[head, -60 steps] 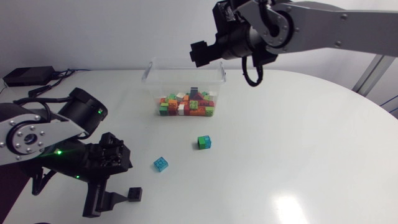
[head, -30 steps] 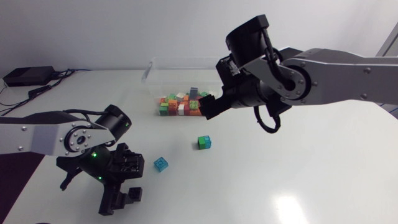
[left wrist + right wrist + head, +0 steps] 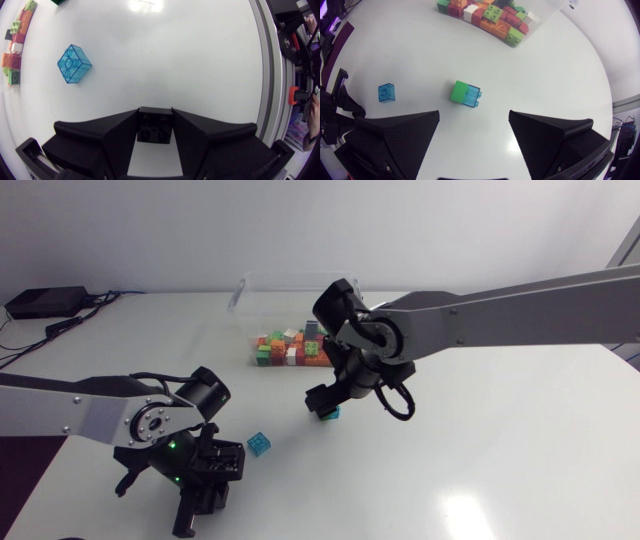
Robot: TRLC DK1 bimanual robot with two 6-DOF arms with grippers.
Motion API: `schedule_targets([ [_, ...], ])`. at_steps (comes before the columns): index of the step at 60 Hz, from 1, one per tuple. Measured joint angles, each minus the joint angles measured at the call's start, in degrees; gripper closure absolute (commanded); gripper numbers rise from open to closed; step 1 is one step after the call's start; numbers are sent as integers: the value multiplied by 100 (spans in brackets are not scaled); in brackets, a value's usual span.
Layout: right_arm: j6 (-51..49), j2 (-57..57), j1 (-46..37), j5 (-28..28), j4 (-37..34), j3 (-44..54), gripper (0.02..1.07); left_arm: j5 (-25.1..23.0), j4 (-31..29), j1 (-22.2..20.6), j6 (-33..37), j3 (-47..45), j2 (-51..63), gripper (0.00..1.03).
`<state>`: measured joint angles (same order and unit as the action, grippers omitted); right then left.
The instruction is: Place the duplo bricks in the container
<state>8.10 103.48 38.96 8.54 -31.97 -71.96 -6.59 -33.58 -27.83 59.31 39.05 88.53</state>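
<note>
**At the table's near side, one brick gripped, another lined up**

At the near left of the white table (image 3: 480,440), a black duplo brick (image 3: 155,129) is clamped between the fingers of the left gripper (image 3: 155,117). Both inner faces are pressed to its sides, presumably so that it can be carried to the container. The left arm is held low from the left edge, its wrist turned straight down. Near it a translucent blue brick (image 3: 259,444) lies untouched. Further right, a green-and-blue brick pair (image 3: 466,94) is framed just ahead of the right gripper (image 3: 474,114), whose fingers are spread wide with nothing held; a descent around the pair is judged likely. The right arm is stretched past the middle, wrist bent down. Behind stands the clear container (image 3: 262,280), with coloured bricks (image 3: 290,348) piled in it.
</note>
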Motion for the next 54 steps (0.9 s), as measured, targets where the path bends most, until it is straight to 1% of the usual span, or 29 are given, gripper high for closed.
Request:
schedule_targets([
  [5, 94, 341, 4, -50, -216, -363, 10, 7, -94, 2, -39, 0, -39, 68],
  [10, 190, 678, 4, -81, -501, -767, 10, 7, -321, 48, -39, 0, -160, 68],
  [18, 356, 1246, 4, -105, -903, -1388, 10, 4, -387, 155, -42, 0, -448, 68],
  [28, 518, 1668, -7, -238, -1178, -1690, 11, 4, -588, 361, -42, 170, -841, 68],
  [32, 566, 1766, -9, -256, -1228, -1749, 13, -7, -643, 463, -39, 323, -992, 68],
  [37, 612, 1906, -46, -258, -1292, -1838, 17, -133, -686, 616, -87, 656, -1198, 68],
  [39, 634, 1958, -79, -260, -1305, -1882, 17, -221, -686, 667, -129, 763, -1237, 68],
  [42, 669, 2002, -129, -271, -1309, -1950, 22, -365, -684, 739, -214, 931, -1274, 68],
  [45, 695, 2033, -177, -297, -1327, -2004, 23, -444, -673, 800, -304, 1058, -1292, 68],
  [48, 702, 2055, -221, -343, -1333, -2070, 26, -560, -544, 879, -476, 1172, -1307, 68],
  [49, 713, 2061, -234, -363, -1331, -2090, 30, -566, -516, 896, -525, 1204, -1314, 68],
  [54, 734, 2096, -269, -496, -1333, -2149, 35, -695, -219, 988, -804, 1342, -1318, 68],
])
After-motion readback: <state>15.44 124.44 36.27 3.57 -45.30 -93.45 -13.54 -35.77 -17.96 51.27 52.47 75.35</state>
